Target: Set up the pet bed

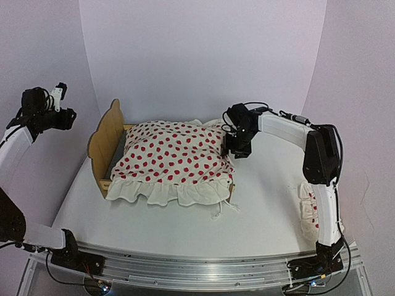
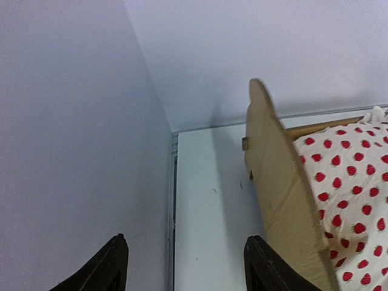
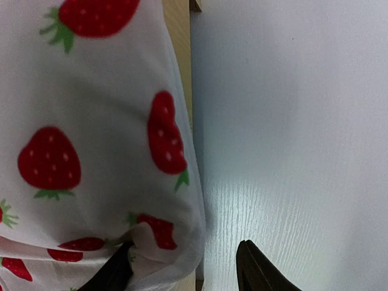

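Observation:
The pet bed (image 1: 105, 142) stands on the table's left half, its wavy plywood headboard (image 2: 279, 194) at the left end. The white red-dotted duvet (image 1: 173, 160) covers it, with its ruffle hanging over the near side. My right gripper (image 1: 237, 148) is open at the bed's right end. In the right wrist view (image 3: 188, 267) its left finger touches the duvet's edge (image 3: 91, 151) and its right finger is over bare table. A strip of the wooden frame (image 3: 177, 36) shows beside the duvet. My left gripper (image 1: 65, 108) is open and empty, raised left of the headboard; it also shows in the left wrist view (image 2: 185, 273).
The small red-dotted pillow (image 1: 307, 209) lies at the table's right edge beside the right arm. The white table (image 1: 265, 209) is bounded by white walls at the back and both sides. A seam (image 2: 171, 200) marks where the table meets the left wall.

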Tool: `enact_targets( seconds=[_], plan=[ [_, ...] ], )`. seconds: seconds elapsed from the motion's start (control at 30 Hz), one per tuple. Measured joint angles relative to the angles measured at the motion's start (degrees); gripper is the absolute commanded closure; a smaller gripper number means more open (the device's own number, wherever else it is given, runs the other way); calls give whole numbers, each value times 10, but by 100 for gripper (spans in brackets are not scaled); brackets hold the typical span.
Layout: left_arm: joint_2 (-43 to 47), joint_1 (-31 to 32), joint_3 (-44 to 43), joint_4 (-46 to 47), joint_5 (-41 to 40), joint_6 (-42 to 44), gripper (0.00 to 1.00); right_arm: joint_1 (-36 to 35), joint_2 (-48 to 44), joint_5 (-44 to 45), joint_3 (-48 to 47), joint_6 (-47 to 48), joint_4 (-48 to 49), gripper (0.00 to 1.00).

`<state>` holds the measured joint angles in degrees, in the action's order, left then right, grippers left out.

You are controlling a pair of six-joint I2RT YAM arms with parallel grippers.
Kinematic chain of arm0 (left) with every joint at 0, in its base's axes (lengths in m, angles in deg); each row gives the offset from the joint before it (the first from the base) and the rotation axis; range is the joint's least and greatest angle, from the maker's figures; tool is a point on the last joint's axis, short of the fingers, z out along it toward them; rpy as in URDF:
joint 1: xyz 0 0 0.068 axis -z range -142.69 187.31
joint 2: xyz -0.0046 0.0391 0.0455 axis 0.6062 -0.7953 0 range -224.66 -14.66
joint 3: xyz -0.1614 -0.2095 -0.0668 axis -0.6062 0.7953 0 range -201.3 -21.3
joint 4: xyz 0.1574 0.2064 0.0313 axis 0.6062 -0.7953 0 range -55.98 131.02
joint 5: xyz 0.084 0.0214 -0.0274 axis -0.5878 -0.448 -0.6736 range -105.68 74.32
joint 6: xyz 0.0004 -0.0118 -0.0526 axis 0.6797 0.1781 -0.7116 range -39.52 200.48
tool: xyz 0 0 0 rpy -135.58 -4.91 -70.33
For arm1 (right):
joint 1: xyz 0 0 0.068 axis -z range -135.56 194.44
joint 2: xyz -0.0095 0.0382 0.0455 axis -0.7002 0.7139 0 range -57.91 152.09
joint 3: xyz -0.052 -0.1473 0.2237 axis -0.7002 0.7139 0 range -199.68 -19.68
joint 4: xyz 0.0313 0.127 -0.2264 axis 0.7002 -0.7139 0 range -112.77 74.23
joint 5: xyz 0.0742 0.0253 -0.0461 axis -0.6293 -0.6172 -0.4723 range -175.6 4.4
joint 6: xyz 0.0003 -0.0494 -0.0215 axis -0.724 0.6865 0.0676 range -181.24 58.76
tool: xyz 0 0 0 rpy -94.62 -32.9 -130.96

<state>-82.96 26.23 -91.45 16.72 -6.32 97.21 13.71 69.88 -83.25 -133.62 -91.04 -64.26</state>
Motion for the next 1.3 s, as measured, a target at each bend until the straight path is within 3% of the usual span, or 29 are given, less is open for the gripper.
enact_targets(
  seconds=[0.17,0.4,0.5,0.7,0.97,1.17,1.3],
  plan=[
    [-6,-38,112,41,15,-8,41,19,9,-22,-21,19,1,46],
    [-61,-36,220,54,129,-5,48,56,14,-77,-28,53,9,45],
    [-90,-18,222,63,155,-2,48,69,14,-95,-31,76,10,45],
    [-149,77,196,69,162,10,49,93,4,-117,-22,121,13,43],
    [-185,169,168,65,160,13,49,128,-122,-96,42,169,7,42],
    [-198,244,148,61,191,9,43,118,-223,-102,55,173,16,43],
    [-198,259,136,63,205,-1,42,68,-244,-114,75,189,44,43]
  ],
)
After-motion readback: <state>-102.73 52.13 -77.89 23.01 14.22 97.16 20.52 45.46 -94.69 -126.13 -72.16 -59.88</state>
